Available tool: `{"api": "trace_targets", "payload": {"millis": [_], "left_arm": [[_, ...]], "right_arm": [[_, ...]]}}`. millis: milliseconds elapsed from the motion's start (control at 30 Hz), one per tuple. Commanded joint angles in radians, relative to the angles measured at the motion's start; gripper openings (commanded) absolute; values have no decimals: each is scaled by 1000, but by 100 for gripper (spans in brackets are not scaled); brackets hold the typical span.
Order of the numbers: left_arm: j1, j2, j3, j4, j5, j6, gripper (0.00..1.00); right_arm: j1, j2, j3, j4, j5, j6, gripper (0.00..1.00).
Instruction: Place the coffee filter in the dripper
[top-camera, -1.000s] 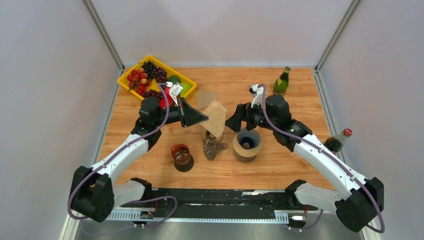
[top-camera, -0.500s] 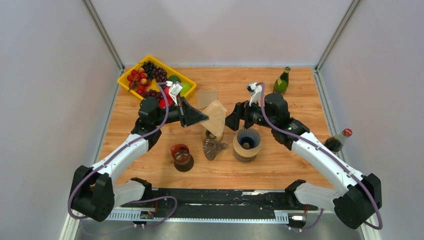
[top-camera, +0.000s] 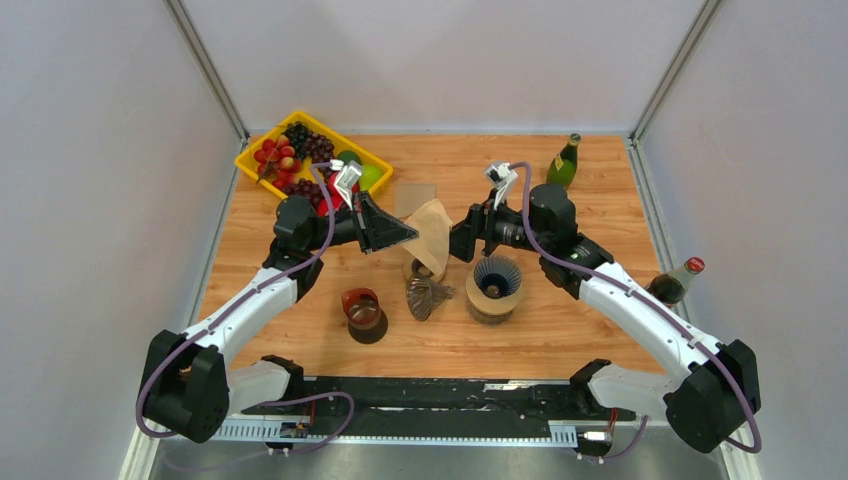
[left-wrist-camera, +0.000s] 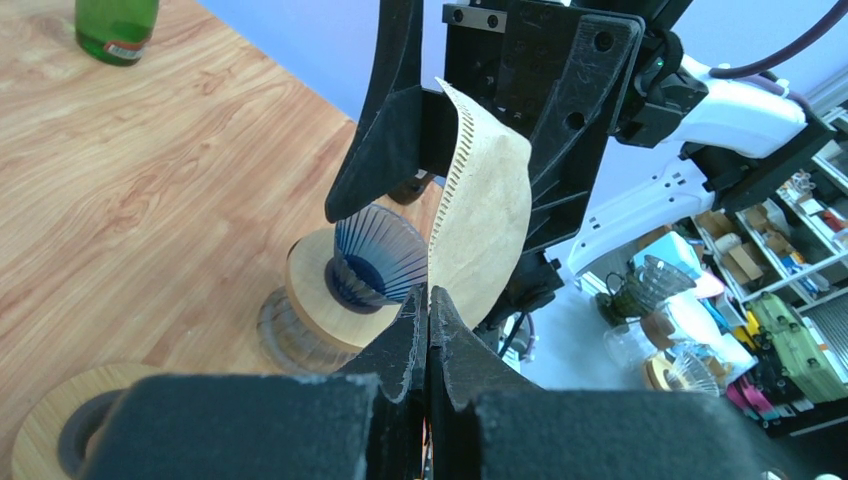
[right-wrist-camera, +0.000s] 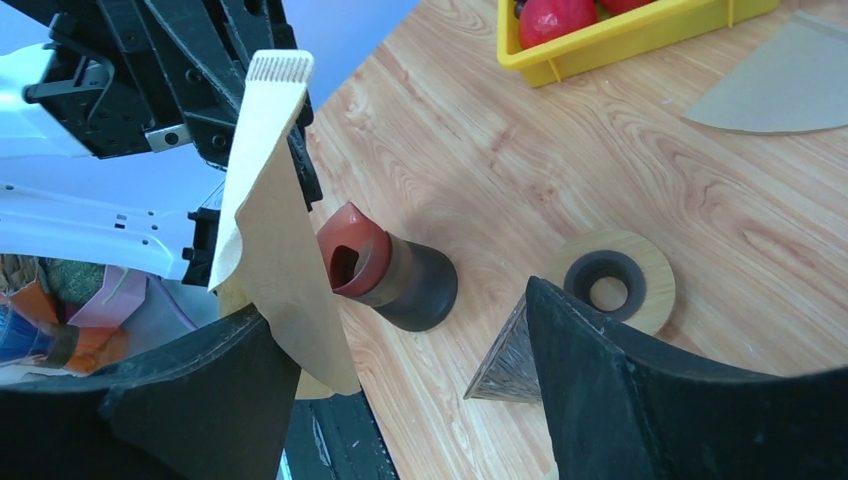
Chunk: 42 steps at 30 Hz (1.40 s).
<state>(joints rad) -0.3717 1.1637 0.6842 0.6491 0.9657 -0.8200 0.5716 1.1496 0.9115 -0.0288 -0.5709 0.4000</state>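
L jaws: clenched tight on the lower edge of the coffee filter (left-wrist-camera: 485, 215), holding it up in the air. R jaws: spread wide, one finger each side of the paper. In L wrist view one finger looks to touch the crimped seam, but no pinch shows, so only the L jaws have it.

Where: in top view the filter hangs btwn the two wrists, above the worktop (top-camera: 600, 190). It's at approx 10 o'clk from the blue ribbed dripper (top-camera: 496, 277), just beside it, not over its mouth. Dripper stands upright on its wooden stand (top-camera: 480, 305), mouth up, nothing in it.

Progress, my read: pick-up done. Filter is off the worktop but folded flat, not opened to a cone, not in the dripper. Left to do: R jaws take or spread it, carry it toward 4 o'clk over the mouth, lower it in, let go.

Orientation: sheet stands on edge, tilted. Long axis in top view runs approx 12 to 6 o'clk. In L wrist view the crimped seam follows that axis and the rounded edge bulges toward 3 o'clk. Which end is the tip: can't tell.
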Motion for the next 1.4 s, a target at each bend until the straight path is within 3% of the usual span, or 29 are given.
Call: {"api": "trace_targets", "payload": {"millis": [0, 367, 800, 1167, 1233, 1367], "left_arm": [[0, 10, -7, 100, 30, -35, 0], [0, 29, -13, 169, 48, -80, 0], [0, 27, -23, 185, 52, -90, 0], [-1, 31, -25, 190, 43, -93, 0], [-1, 31, -22, 180, 39, -89, 0], [0, 29, -6, 102, 25, -48, 16]], "right_arm": [[-2, -31, -22, 115, -46, 37, 79], [-1, -17, -78, 336, -148, 142, 65], [-1, -18, -127, 515, -123, 246, 47], [1, -13, -132, 553, -155, 273, 2], [1, -12, -129, 546, -149, 267, 0], [2, -8, -85, 390, -61, 198, 0]]}}
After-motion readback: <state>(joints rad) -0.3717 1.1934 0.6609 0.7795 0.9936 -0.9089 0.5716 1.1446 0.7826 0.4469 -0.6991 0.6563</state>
